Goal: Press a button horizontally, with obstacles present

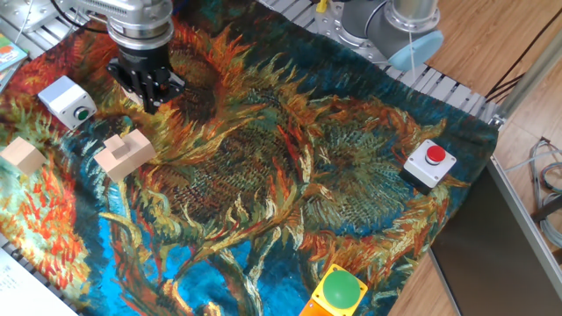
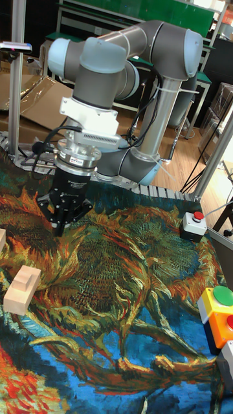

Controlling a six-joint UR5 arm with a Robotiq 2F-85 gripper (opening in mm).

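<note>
The button (image 1: 82, 112) is small, round and green, set in the near face of a white box (image 1: 61, 95) with grey sides at the cloth's far left. My gripper (image 1: 151, 102) hangs just right of that box and slightly behind it, its dark fingertips meeting in a point well above the cloth, also seen in the tall view (image 2: 59, 228). Of the obstacles, a notched pale wood block (image 1: 126, 154) (image 2: 22, 288) lies in front of the gripper, and a small wood cube (image 1: 24, 156) sits at the left edge. The button box is outside the tall view.
A red button on a white box (image 1: 430, 163) (image 2: 193, 224) stands at the right of the sunflower cloth (image 1: 281, 184). A big green dome on a yellow box (image 1: 338, 291) (image 2: 219, 303) sits at the front edge. The robot's base (image 1: 395, 26) is at the back.
</note>
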